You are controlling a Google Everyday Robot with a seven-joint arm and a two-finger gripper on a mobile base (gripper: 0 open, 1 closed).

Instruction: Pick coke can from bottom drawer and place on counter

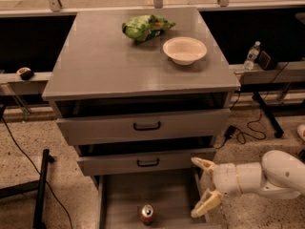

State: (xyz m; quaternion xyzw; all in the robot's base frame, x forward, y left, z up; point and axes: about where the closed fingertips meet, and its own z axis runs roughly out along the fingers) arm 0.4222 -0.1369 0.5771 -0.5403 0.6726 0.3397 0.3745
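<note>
We found the gripper [200,186] low at the right of the cabinet, beside the right wall of the pulled-out bottom drawer [128,192], reaching in from the right on its white arm [267,175]. Its fingers stood wide apart with nothing between them. We saw the upper finger [204,164] overlapping the right end of the lower drawer front [109,165], and the other finger [206,204] angled down over the drawer's right edge.

The coke can [147,213] stood upright on the drawer floor, near the front and roughly midway across, its silver top facing up. It lay to the left of the fingers, about level with the tip of the lower one, and a stretch of bare drawer floor separated the two. We noted that the can was outside the gap between the fingers and that neither touched it.

Above, the counter [109,66] carried a white bowl [185,50] and a green bag [145,26] toward its back. A water bottle [250,55] stood on the ledge to the right of the cabinet.
</note>
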